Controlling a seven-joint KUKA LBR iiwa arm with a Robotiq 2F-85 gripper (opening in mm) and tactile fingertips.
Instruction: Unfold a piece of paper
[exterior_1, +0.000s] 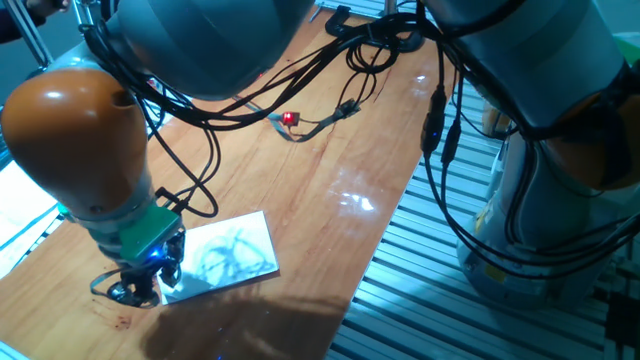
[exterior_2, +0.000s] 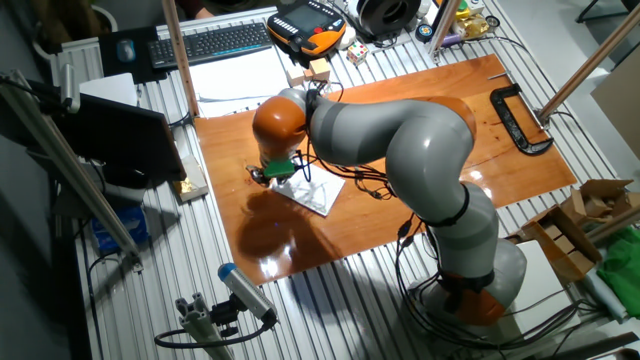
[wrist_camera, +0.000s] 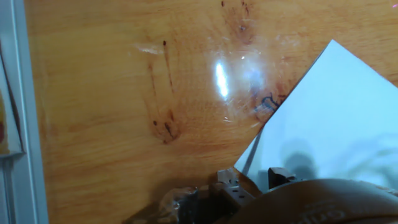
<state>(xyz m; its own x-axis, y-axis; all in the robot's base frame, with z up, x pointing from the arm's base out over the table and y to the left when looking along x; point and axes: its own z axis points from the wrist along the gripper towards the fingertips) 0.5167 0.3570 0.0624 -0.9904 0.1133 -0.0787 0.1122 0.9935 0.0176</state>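
The piece of paper lies flat on the wooden table near its edge, white, w/ dark cable shadows across it; it looks folded, w/ a second layer's edge showing at the corner in the hand view. Arm is bent low over the table, wrist pointing down, gripper at the sheet's corner, tips a little above the table surface. The fingers are partly open.

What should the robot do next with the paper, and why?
Probably go down, close on the paper's top layer and lift it gently. The gripper is a little above the near edge of the piece of paper, which lies folded flat on the wooden table. It doesn't grip it yet.
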